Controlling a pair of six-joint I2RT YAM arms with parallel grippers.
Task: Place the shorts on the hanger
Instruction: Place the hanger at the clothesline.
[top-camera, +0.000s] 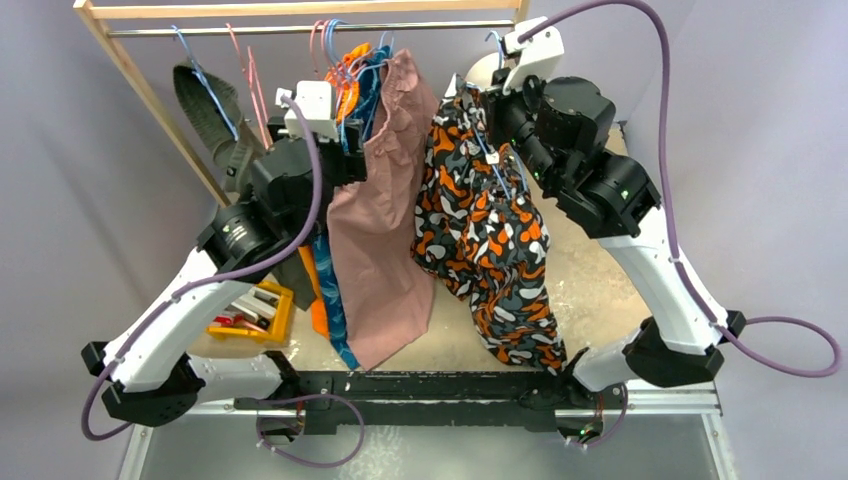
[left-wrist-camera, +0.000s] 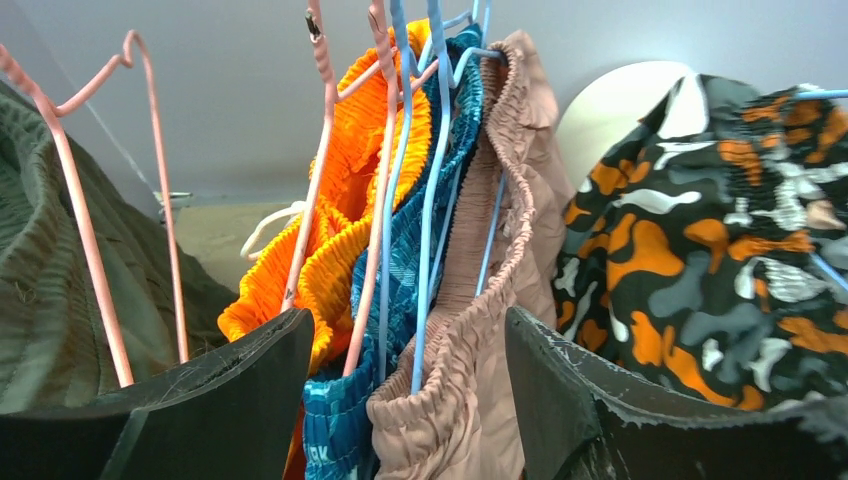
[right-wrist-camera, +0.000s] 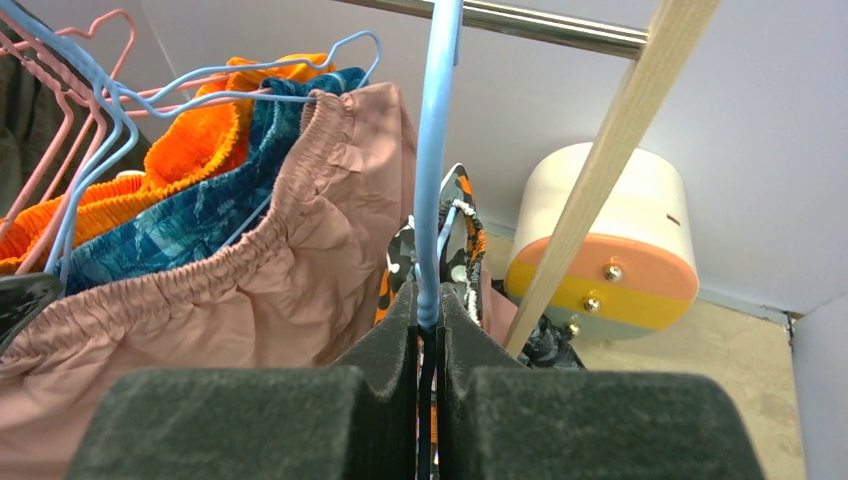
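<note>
One shorts (top-camera: 490, 230), one hanger (right-wrist-camera: 438, 150) in right pincer (right-wrist-camera: 428, 322)

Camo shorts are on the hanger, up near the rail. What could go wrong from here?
1. The right end effector pinches only the thin wire of the hanger; it may swivel or slip, and the shorts could slide off.
2. The left end effector is open with the pink shorts waistband between its fingers; pulling back may snag it or the neighbouring hangers.
</note>
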